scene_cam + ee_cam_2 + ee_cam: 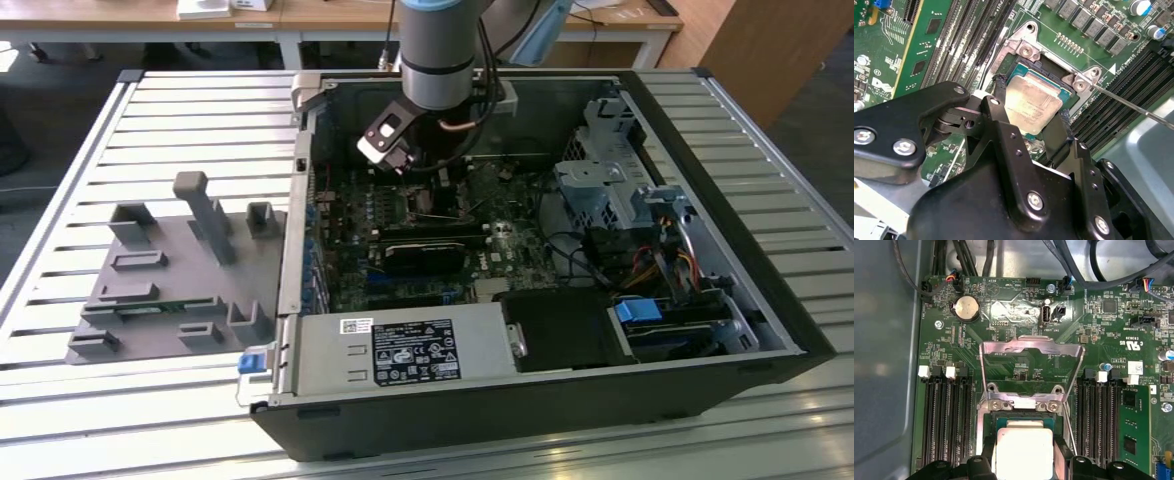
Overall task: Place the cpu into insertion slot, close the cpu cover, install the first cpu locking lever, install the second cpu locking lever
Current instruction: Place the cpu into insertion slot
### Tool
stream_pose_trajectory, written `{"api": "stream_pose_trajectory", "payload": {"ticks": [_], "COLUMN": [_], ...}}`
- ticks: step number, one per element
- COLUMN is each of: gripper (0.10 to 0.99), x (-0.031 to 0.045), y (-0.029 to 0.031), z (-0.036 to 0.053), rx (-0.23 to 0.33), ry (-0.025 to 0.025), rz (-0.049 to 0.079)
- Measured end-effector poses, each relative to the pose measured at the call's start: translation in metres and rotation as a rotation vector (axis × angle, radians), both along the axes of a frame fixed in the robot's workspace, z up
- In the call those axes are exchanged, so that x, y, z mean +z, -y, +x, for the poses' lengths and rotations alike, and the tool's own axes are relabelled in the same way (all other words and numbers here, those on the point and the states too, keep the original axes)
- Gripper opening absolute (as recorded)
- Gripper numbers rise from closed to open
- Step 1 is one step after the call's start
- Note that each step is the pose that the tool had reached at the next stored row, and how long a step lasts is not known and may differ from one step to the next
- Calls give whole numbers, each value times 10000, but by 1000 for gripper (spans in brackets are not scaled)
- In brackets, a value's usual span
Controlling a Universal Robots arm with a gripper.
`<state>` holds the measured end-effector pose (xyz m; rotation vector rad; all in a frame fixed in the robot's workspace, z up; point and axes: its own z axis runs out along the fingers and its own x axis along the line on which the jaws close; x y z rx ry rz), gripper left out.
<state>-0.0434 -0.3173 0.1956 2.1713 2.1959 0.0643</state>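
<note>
Your fingers (1000,92) pinch the cpu (1031,105) squarely over the insertion slot (1049,70).
The fingers are narrow on two opposite cpu edges, with the chip flat between them; the cpu cover (1029,346) stands open at one slot edge.

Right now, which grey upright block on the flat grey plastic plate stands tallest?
The slim grey post with the wider head; the blocks around it are clearly lower.
</note>
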Motion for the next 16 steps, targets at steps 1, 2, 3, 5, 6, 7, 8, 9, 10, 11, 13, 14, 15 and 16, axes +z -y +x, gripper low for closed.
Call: {"api": "stream_pose_trajectory", "payload": {"ticks": [1, 2, 3, 5, 6, 7, 8, 9, 10, 11, 13, 14, 15, 16], "gripper": [537, 537, 537, 537, 537, 537, 537, 537, 537, 537, 537, 549, 549, 608], "x": [-5, -10, -15, -20, -21, -21, -21, -21, -22, -22, -22, -22, -22, -22], "y": [-1, -2, -3, -3, -3, -3, -3, -3, -4, -3, -3, -4, -4, -4], "z": [1, 1, 1, 1, 1, 2, 2, 2, 2, 2, 2, 2, 2, 2], "rx": [0, -1, -2, -4, -4, -5, -5, -4, -4, -4, -4, -5, -5, -4], "ry": [1, 0, 0, -1, -1, -1, -1, 0, 0, 0, 0, 0, 0, 0], "rz": [0, 0, 0, -1, -2, -2, -2, -1, 0, 0, -1, 0, -1, -1]}}
